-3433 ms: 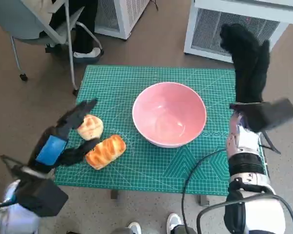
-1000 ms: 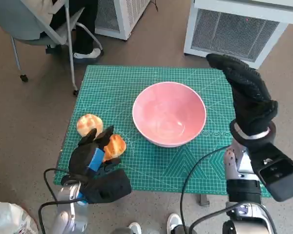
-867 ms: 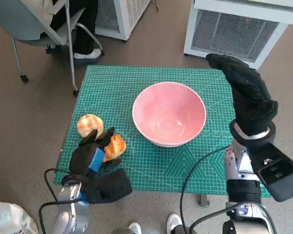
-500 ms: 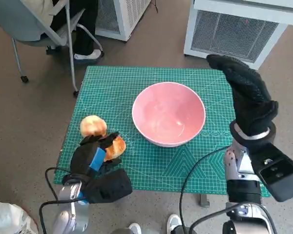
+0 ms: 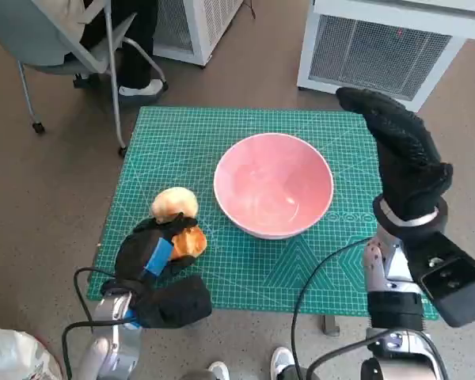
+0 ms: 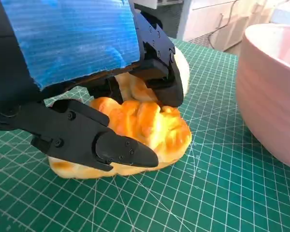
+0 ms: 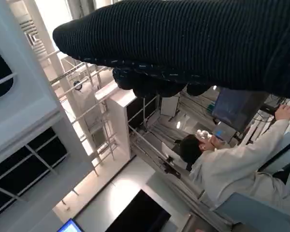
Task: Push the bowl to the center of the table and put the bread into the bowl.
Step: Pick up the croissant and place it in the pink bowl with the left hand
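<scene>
At eight o'clock on the green gridded cutting mat [image 5: 222, 142]: left hand [image 5: 146, 252], blue-taped, fingers [image 6: 94, 140] closed around a glossy, golden, ridged oblong bread [image 6: 135, 128], half hidden in the head view, with a paler round bun [image 5: 175, 203] touching it toward the mat's far edge. Near centre, a smooth pink bowl [image 5: 273, 194], empty, cut off in the left wrist view. At three o'clock, raised clear: right hand [image 5: 400, 154] in black knit, fingers extended, holding nothing.

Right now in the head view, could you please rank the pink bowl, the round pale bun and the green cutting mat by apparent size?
1. Green cutting mat
2. Pink bowl
3. Round pale bun, plainly the smallest
</scene>
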